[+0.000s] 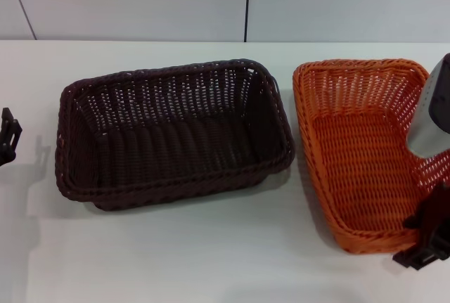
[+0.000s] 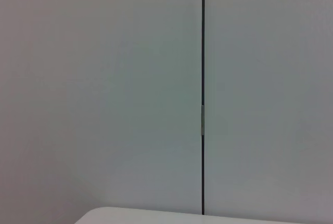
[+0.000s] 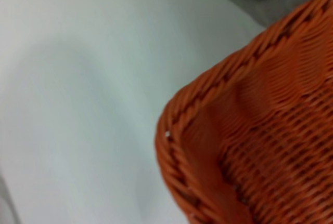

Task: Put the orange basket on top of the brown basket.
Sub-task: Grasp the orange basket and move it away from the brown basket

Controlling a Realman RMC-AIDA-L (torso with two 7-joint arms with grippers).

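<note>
Right gripper (image 1: 425,243) low at near corner of orange basket (image 1: 358,155); open. Orange basket on table (image 1: 176,254), right of brown basket (image 1: 172,134), close, not touching. Nothing in either. Left gripper (image 1: 8,136) far left, can't tell.

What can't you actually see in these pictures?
- Right gripper: head view, cut off by the edge.
- Left gripper: head view, mostly cut off.
- Brown basket: right wrist view, only a blurred corner.
- Left wrist view: just wall.
</note>
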